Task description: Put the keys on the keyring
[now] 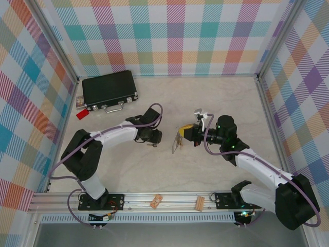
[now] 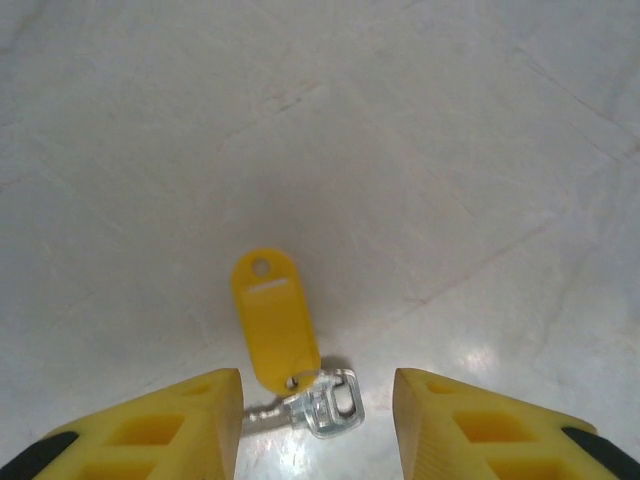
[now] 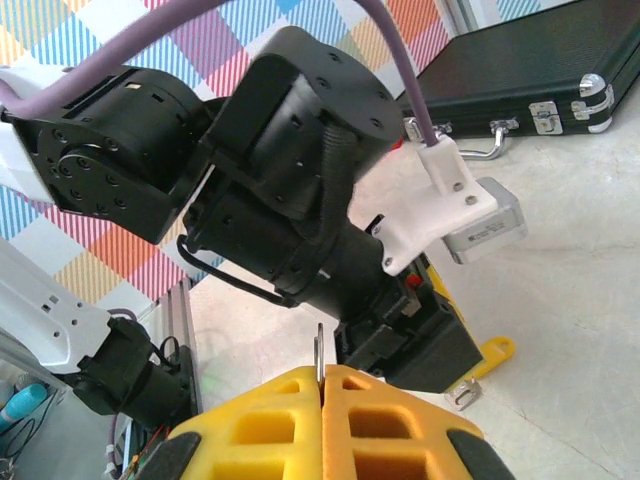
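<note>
A key (image 2: 276, 318) with a yellow plastic tag and a silver head (image 2: 332, 402) lies flat on the table. My left gripper (image 2: 318, 428) is open and low over it, a yellow finger (image 2: 170, 430) on each side of the silver head, with a gap on the right side. From above, the left gripper (image 1: 153, 139) points down at the table's middle. My right gripper (image 3: 322, 385) is shut on the keyring (image 3: 320, 350), seen edge-on as a thin grey strip. In the top view the keyring (image 1: 177, 142) hangs as a grey oval from the right gripper (image 1: 183, 135), just right of the left gripper.
A black case (image 1: 109, 90) with a silver handle lies at the back left, a small red tag (image 1: 81, 114) beside it. Two tan wooden clips (image 1: 156, 200) (image 1: 200, 203) rest on the front rail. Plaid walls enclose the table (image 1: 216, 98).
</note>
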